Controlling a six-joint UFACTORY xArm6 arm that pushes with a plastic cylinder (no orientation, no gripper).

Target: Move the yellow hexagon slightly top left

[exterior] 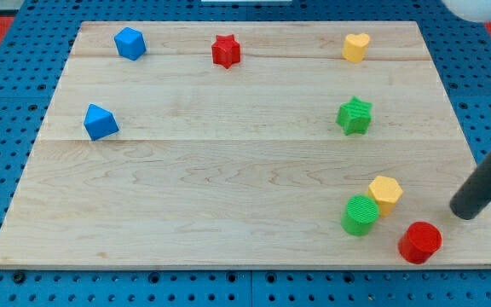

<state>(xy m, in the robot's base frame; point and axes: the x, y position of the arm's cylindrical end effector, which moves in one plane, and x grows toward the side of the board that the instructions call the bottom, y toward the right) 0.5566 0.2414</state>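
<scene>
Position of my tip [461,212]: on the wooden table [228,170], to the view's right of the yellow hexagon block [385,192] and slightly lower, apart from it. The hexagon sits near the bottom-right corner, touching the green cylinder block [360,215]. No hand is fitted (bare rod, nothing grasped). A push toward the top left calls for contact on the hexagon's lower-right face.

Your rod enters from the view's right edge, slanting down toward the left. Dark and straight, with a pale joint showing above it at the edge. My tip [462,212] sits low at the view's right, resting at bench height. Another pale arm segment visible at the view's top-right corner.
</scene>
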